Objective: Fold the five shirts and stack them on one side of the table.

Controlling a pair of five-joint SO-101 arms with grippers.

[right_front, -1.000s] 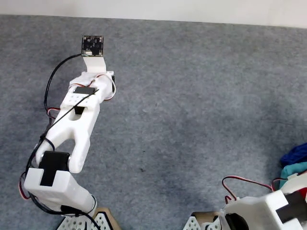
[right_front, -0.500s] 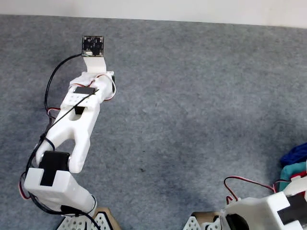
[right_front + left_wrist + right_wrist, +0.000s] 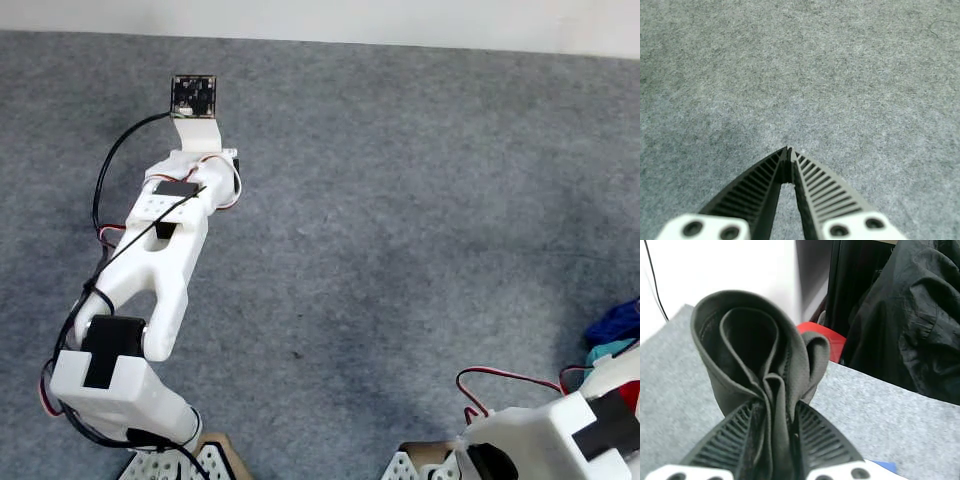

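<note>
Down in the lower right corner of the high view, the right arm point(image 3: 555, 445) has slid slightly up and to the left since a second ago. Its red wire point(image 3: 510, 373) has shifted with it, and less of the teal shirt point(image 3: 601, 352) shows beside it; the left arm point(image 3: 165, 260) has not budged. That left arm lies stretched out over the grey felt table point(image 3: 400, 200). Its wrist view has the left hand point(image 3: 789, 153) with fingers pressed together tip to tip, nothing between them, over bare felt. The right hand point(image 3: 779, 406) is clamped on a dark shirt point(image 3: 752, 335), a bunched roll of folds standing up out of the ribbed fingers point(image 3: 817, 432), with the table spreading behind it. Beyond the table's edge are a white wall point(image 3: 715, 265), a red object point(image 3: 835, 342) and a black jacket point(image 3: 910, 315). From above, a blue shirt point(image 3: 619, 321) lies crumpled at the table's right edge, touching the teal one just below it.
</note>
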